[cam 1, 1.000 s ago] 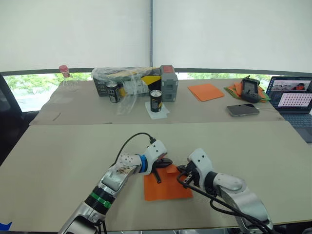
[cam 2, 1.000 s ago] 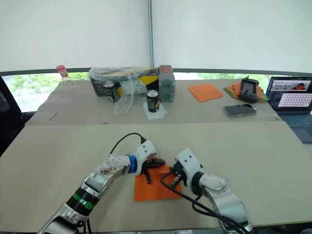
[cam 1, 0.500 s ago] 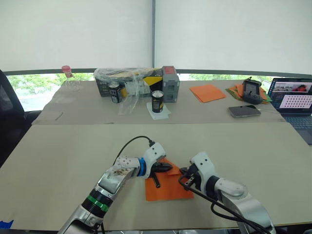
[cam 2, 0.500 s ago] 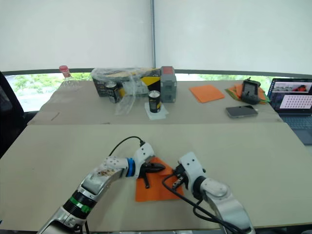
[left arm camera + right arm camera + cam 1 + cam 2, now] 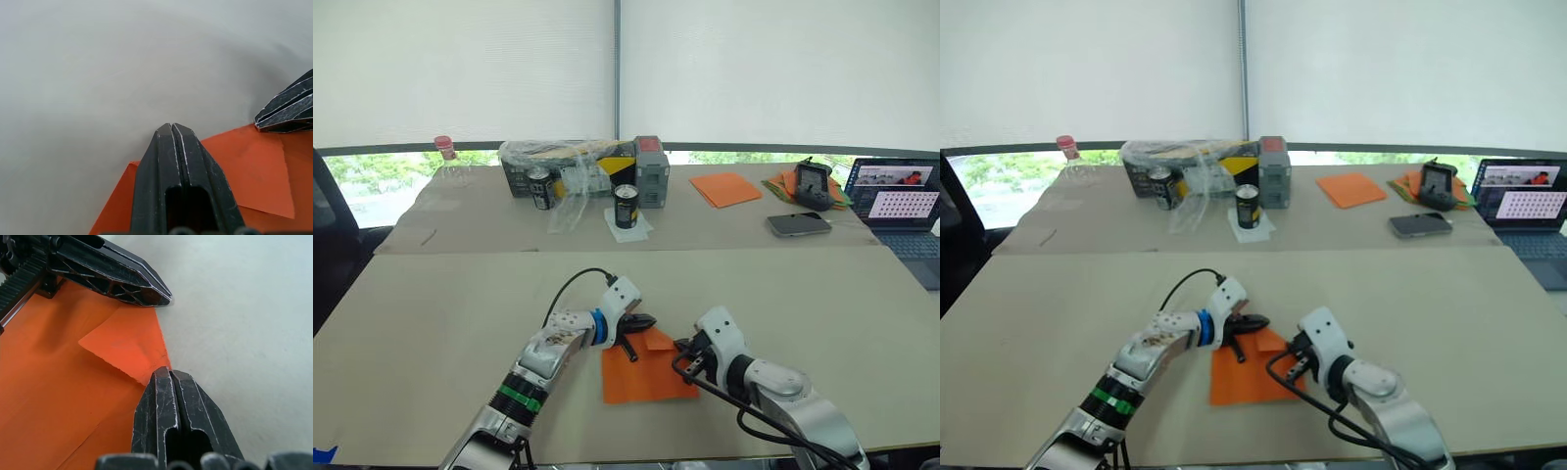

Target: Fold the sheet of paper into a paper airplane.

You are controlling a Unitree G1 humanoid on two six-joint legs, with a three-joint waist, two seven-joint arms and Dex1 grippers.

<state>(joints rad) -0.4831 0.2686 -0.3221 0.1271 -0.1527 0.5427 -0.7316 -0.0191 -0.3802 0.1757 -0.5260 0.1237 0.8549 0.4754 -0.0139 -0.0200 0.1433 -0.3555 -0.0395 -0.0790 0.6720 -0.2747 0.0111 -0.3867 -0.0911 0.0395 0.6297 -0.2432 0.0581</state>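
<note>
Folding the first corner, we press both hands onto the sheet of paper [image 5: 648, 370], which lies flat on the desk [image 5: 431, 323] beneath them. Our left hand [image 5: 634, 327] is clenched at the far edge; our right hand [image 5: 168, 377], clenched too, pins the small turned-over flap. Next, we judge, the crease needs firm pressing flat before the opposite corner.

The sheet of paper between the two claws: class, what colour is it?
Bright plain orange; the sheet of paper shows best in the right wrist view.
</note>
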